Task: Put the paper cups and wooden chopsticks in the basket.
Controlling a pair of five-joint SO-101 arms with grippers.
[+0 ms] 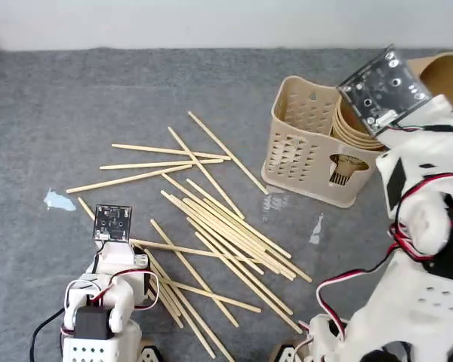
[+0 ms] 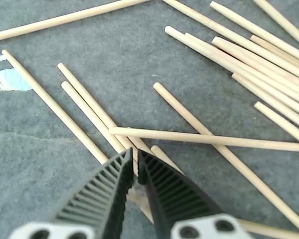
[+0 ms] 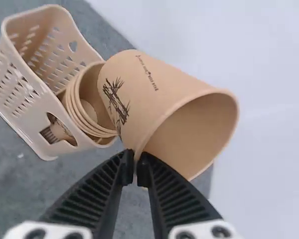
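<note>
Left gripper (image 2: pixel 134 167): jaws pressed together, low over chopsticks (image 1: pixel 211 219), well left of the basket (image 1: pixel 302 151).
Chopsticks: scattered left of the basket.
Basket: upright, stacked cups (image 1: pixel 355 132) inside.
Right gripper (image 3: pixel 135 162): clenched on a tilted paper cup (image 3: pixel 174 114) at the basket's right end.

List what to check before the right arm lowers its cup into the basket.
1. Right pincer shut on the cup rim: ok.
2. Cup upright for stacking: not ok, it is tilted.
3. Stack sits in the basket with mouths open: ok.
4. Left pincer away from the basket, down among the chopsticks: ok.
5. Left pincer gripping one of the chopsticks: cannot tell.
6. Chopsticks in the basket: not ok, they lie on the table.
</note>
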